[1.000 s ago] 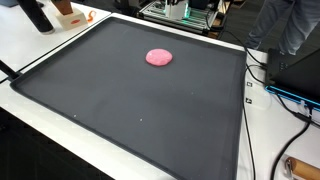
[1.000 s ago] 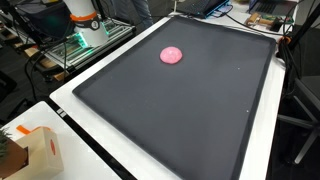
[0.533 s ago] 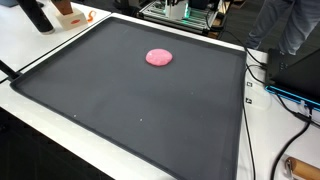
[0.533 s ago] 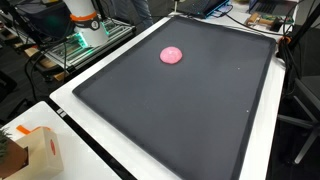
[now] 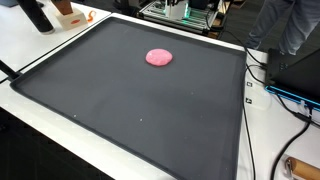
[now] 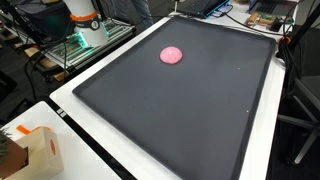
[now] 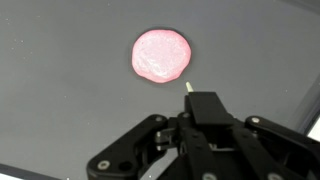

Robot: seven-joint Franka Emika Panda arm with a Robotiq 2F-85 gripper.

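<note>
Pink disc (image 7: pixel 161 55): flat, glossy, lay on the black mat (image 7: pixel 60 100); in both exterior views it sat toward the mat's far end. Jaws: pinching a thin pale thing, near the disc and apart from it in the wrist view. White desk (image 5: pixel 40 45) carried the mat. Cardboard box (image 6: pixel 35 150) stood at a desk corner

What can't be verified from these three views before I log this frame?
- Gripper: outside the frame in both exterior views. In the wrist view its own body covers the fingertips, so how high it is above the mat is unclear.
- Pink disc: too small in both exterior views to tell its material.
- Tan box: cut off by the frame edge in an exterior view.
</note>
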